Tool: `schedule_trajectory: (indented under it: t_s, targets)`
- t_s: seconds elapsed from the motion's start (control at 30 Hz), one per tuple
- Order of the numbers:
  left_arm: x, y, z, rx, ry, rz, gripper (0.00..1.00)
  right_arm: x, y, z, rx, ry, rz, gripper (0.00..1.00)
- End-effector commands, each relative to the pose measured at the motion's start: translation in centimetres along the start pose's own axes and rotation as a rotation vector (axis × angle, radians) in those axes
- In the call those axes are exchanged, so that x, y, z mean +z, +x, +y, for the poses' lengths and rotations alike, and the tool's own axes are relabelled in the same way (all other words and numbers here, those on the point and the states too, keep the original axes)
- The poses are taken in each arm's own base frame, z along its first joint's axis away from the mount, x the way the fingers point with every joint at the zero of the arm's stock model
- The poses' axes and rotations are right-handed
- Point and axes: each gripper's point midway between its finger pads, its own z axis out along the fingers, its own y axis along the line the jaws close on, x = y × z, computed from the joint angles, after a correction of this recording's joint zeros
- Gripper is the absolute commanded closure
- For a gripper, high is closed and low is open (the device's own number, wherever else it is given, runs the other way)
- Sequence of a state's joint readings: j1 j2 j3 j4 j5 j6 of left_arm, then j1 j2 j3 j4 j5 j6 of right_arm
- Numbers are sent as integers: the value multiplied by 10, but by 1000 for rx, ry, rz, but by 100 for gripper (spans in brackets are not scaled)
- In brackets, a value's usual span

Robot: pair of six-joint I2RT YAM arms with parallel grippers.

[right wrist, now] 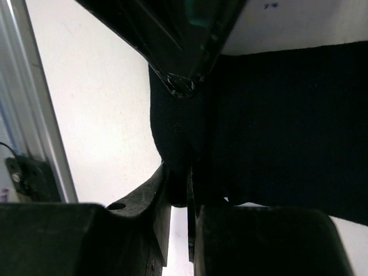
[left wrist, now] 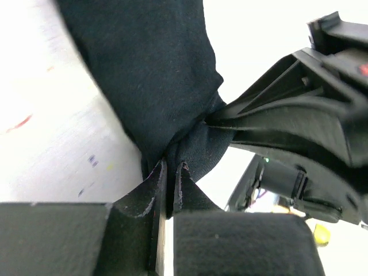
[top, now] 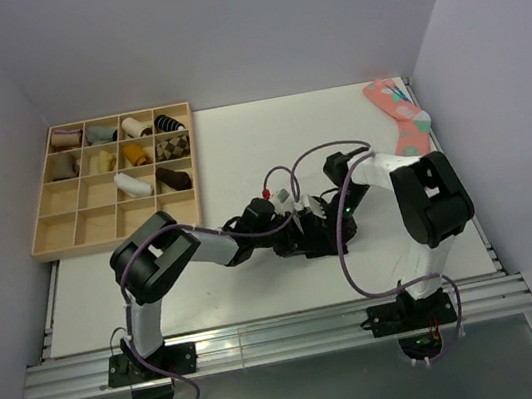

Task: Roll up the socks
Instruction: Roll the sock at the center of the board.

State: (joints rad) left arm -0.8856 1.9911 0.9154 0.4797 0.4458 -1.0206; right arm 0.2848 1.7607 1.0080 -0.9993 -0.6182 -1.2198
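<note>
A plain black sock (left wrist: pixel 155 75) lies on the white table at its middle, mostly hidden under both arms in the top view (top: pixel 304 237). My left gripper (left wrist: pixel 171 167) is shut on a bunched fold at one end of it. My right gripper (right wrist: pixel 183 175) is shut on the same end of the black sock (right wrist: pixel 276 121), right next to the left one. The two grippers meet tip to tip in the top view, left gripper (top: pixel 289 228) and right gripper (top: pixel 322 219).
A wooden compartment tray (top: pixel 52 225) with several rolled socks stands at the back left. A coral-pink sock with teal and white spots (top: pixel 400 115) lies at the back right by the wall. The metal rail (top: pixel 268 339) runs along the near edge.
</note>
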Motion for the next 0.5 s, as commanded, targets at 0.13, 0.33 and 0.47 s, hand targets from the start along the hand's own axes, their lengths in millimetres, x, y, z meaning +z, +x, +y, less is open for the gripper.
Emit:
schedule_trajectory:
  t_s: [0.13, 0.33, 0.47]
  targets:
    - [-20, -23, 17, 40, -85, -228, 94, -7, 0, -20, 135, -52, 74, 94]
    - [-26, -20, 26, 61, -118, -254, 96, -1, -17, -25, 109, -33, 79, 94]
    - [-40, -26, 31, 83, -160, -310, 93, 10, -29, -20, 95, -51, 91, 95]
